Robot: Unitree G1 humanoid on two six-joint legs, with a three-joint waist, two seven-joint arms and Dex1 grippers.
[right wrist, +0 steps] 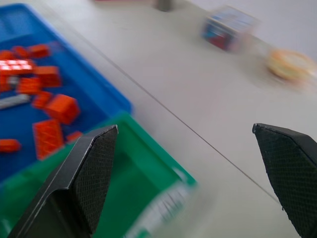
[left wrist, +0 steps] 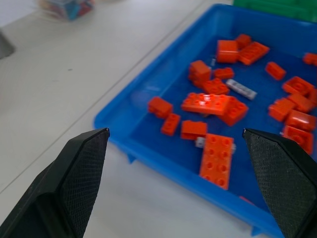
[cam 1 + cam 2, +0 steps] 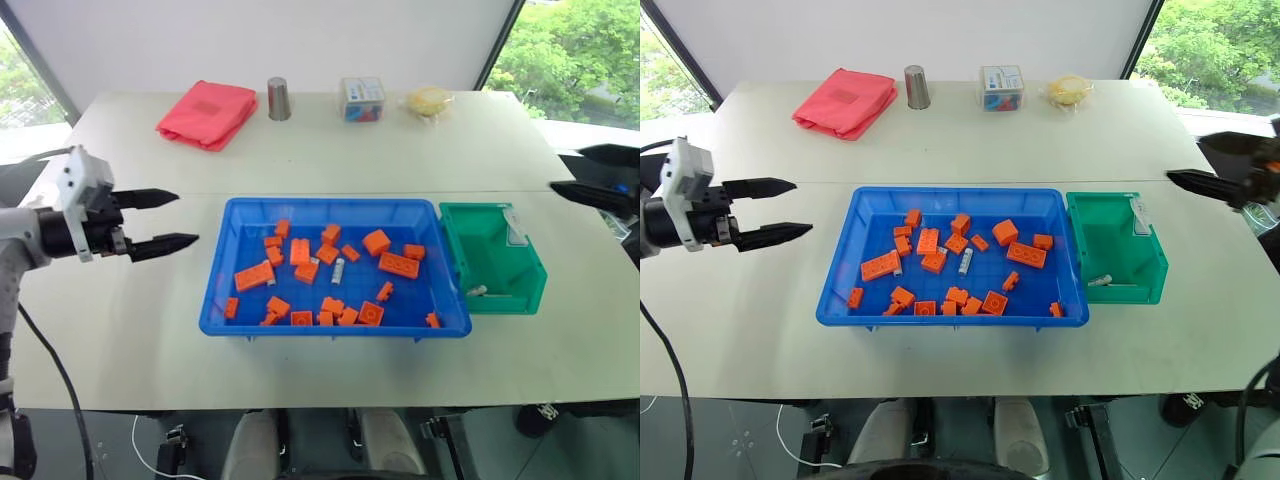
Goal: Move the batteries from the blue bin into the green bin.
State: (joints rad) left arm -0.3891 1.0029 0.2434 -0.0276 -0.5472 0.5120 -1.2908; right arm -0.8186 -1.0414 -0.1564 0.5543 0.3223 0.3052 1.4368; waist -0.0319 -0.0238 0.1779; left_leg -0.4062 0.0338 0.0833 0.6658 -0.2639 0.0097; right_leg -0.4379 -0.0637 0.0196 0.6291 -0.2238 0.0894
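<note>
Inside the green bin (image 3: 1118, 262), head views reveal one battery (image 3: 1099, 281); both grippers (image 2: 178, 144) (image 1: 188, 144) gape empty.

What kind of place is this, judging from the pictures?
Probably a lab or office room set up for robot tests: a plain white table beside large windows with trees outside, holding a blue bin of toy bricks and a green bin.

You have a pale surface (image 3: 330, 160) with a seam running left to right across it. On the near half the blue bin (image 3: 218, 285) sits in the middle, and the green bin (image 3: 495, 300) stands just beside its right end. Along the far edge, left to right, lie a red cloth (image 3: 207, 113), a metal cup (image 3: 279, 99), a clear box (image 3: 362, 100) and a yellowish bag (image 3: 429, 101).
</note>
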